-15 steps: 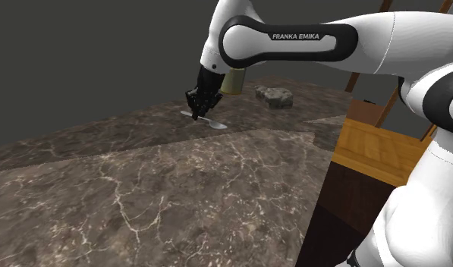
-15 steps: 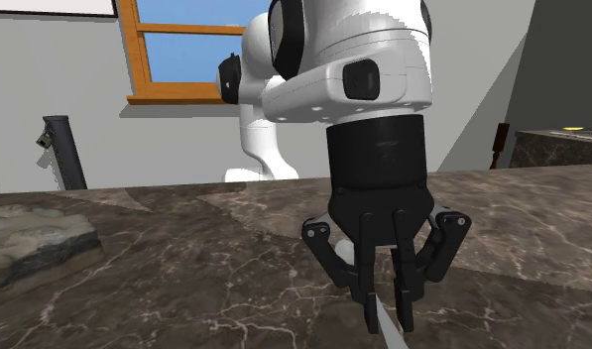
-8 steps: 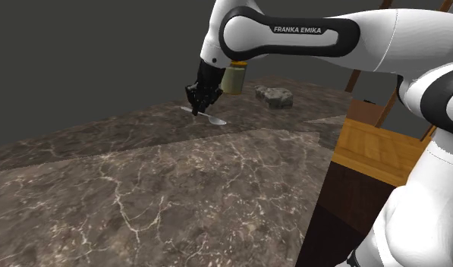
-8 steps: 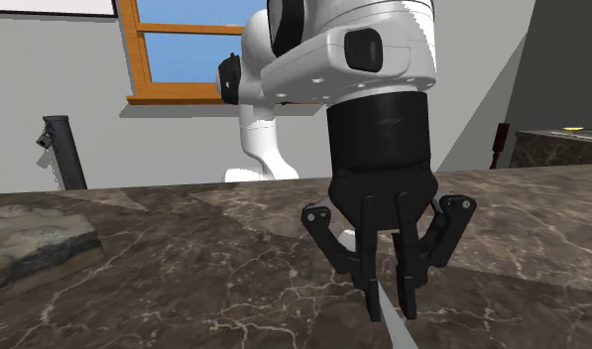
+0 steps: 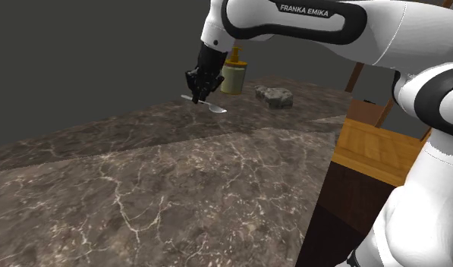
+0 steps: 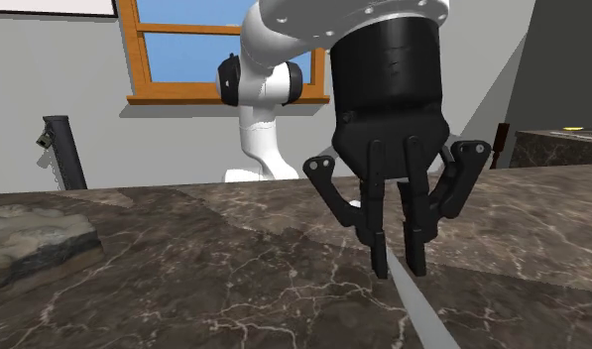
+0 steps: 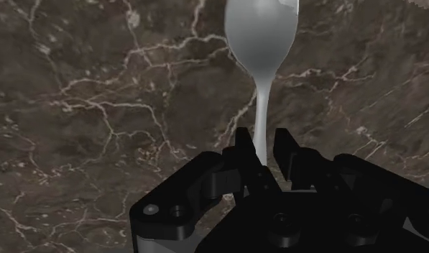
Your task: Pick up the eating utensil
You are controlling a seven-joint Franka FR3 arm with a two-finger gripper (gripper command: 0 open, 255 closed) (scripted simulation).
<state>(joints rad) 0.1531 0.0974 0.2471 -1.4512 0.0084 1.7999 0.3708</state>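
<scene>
A grey spoon [image 5: 210,105] hangs above the dark marble counter [image 5: 179,190], clamped by its handle in my black gripper [image 5: 199,96]. In the wrist view the spoon [image 7: 261,43] runs out from between the two fingers, bowl away from the hand, and the gripper [image 7: 262,147] is shut on its thin handle. From the second exterior view the gripper [image 6: 398,260] hangs clear of the counter [image 6: 184,288], and the spoon's handle [image 6: 422,312] slants down out of the fingers toward that view's bottom edge.
A yellowish jar with a pump top [image 5: 233,76] stands just behind the gripper, and a grey rock-like lump [image 5: 275,95] lies to the shoulder view's right of it. A wooden piece [image 5: 376,144] borders the counter's right edge. A grey slab [image 6: 31,243] sits at the second exterior view's left.
The gripper has risen from the counter with the spoon in it; the spoon, lying on the marble a second ago, now hangs in the air.
</scene>
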